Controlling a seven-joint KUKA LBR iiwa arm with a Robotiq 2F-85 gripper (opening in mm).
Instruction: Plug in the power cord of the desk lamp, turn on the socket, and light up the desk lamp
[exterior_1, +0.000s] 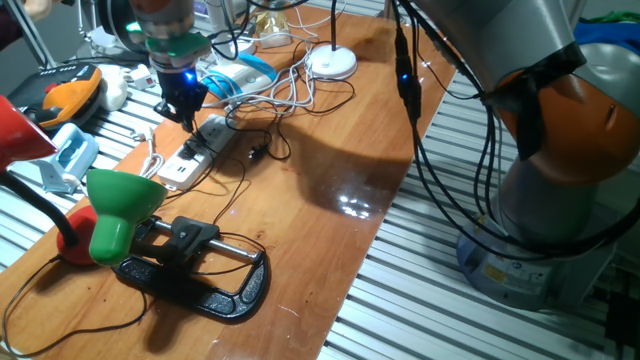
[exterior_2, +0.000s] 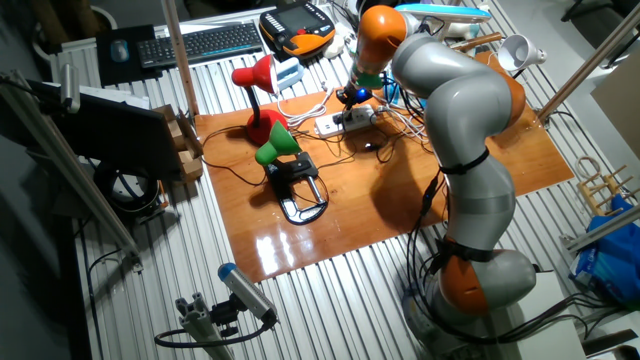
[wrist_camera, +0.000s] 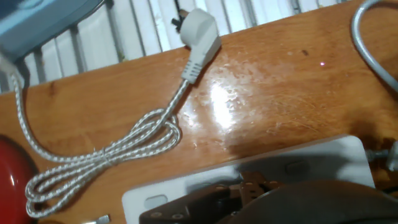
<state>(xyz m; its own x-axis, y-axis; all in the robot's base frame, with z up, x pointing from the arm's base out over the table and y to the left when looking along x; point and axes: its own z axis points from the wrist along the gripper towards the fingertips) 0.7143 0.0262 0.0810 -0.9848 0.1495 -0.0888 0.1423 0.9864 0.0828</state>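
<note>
While green desk lamp (exterior_1: 118, 212) is sitting clamped on table (exterior_1: 330, 170), gripper (exterior_1: 186, 108) is hovering over socket (exterior_1: 197, 148); fingers' state indiscernible.

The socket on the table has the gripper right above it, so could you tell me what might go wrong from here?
The gripper hangs over the socket, which lies loose on the table; a push could slide it. Loose cables crowd that end, so the fingers may snag one. In the hand view the gripper body hides much of the strip, so aiming at a switch may be hard.
</note>
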